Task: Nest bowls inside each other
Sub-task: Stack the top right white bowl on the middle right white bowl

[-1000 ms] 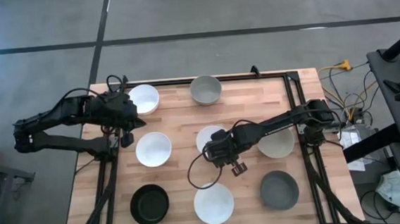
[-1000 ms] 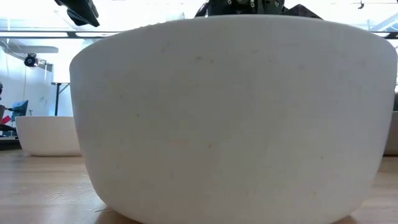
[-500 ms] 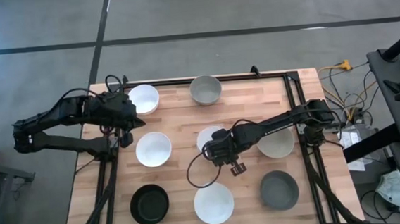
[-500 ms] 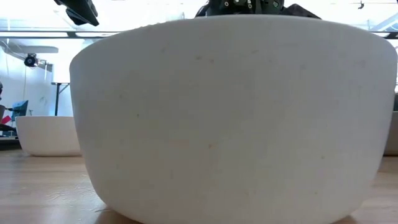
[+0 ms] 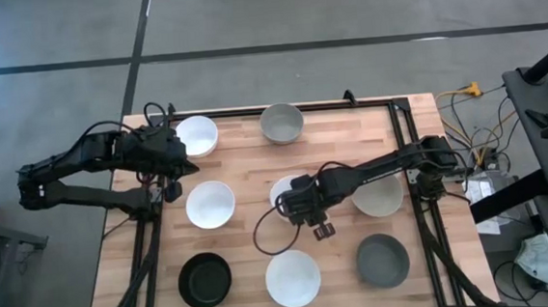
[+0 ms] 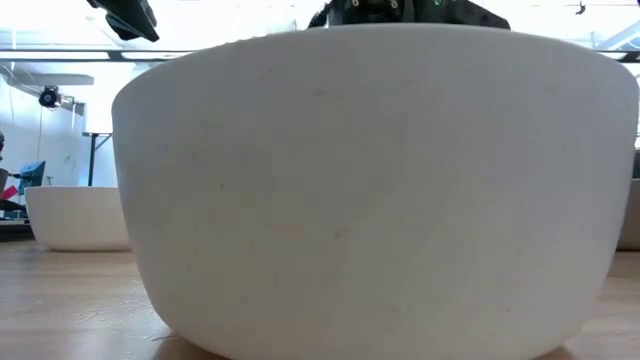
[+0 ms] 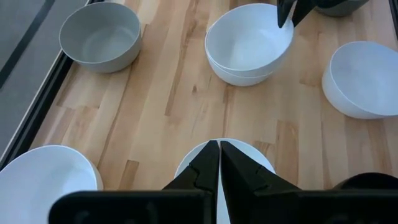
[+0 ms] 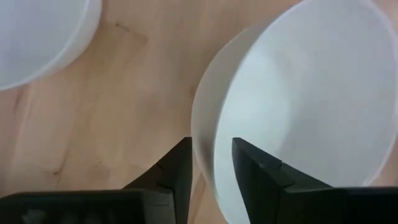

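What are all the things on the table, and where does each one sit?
Rows as seen from above.
White bowls: six, white; one top left, one middle left, two nested in the centre, one middle right, one bottom centre.
Grey bowls: two, grey; top centre, bottom right.
Black bowl: one, black, bottom left.
Table: one, light wood, under everything.
Left gripper: one, dark, fingers shut, above the table's left side.
Right gripper: one, dark, fingers open either side of the centre bowls' rim.
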Controlling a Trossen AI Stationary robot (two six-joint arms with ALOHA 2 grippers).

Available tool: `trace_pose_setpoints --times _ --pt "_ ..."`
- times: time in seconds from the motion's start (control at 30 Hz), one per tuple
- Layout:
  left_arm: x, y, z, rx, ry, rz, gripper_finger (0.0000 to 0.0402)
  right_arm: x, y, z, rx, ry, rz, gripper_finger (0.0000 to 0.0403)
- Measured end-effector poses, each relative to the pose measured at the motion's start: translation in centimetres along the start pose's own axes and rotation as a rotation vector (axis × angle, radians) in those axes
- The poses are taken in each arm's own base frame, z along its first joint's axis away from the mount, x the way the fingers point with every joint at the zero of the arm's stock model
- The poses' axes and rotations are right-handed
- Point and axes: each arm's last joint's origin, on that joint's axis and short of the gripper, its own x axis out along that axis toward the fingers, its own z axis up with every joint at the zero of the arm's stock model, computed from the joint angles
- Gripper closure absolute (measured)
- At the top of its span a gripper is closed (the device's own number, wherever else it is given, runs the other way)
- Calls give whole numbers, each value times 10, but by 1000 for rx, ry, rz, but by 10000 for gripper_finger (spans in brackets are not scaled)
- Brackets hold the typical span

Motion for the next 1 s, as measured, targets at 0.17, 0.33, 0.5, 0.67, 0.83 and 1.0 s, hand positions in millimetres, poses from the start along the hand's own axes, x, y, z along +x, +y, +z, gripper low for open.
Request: trace_pose_setpoints --times 0.17,0.33,0.5,0.67,0.83,1.0 --pt "-1 0 0 0 -3 0 402 -14 -1 7 2 -33 1 294" --pt "0 0 0 -2 -2 0 402 -15 0 9 1 -46 62 305" --pt "1 0 0 -1 2 -1 402 -10 1 6 2 -28 67 331" --pt "1 0 0 -1 5 -1 402 -10 -1 6 8 -28 63 358" --pt "1 0 0 -1 5 -1 402 -8 -2 5 23 -19 40 369" --pt "1 0 0 -3 5 -6 402 -6 -2 4 66 -14 44 360"
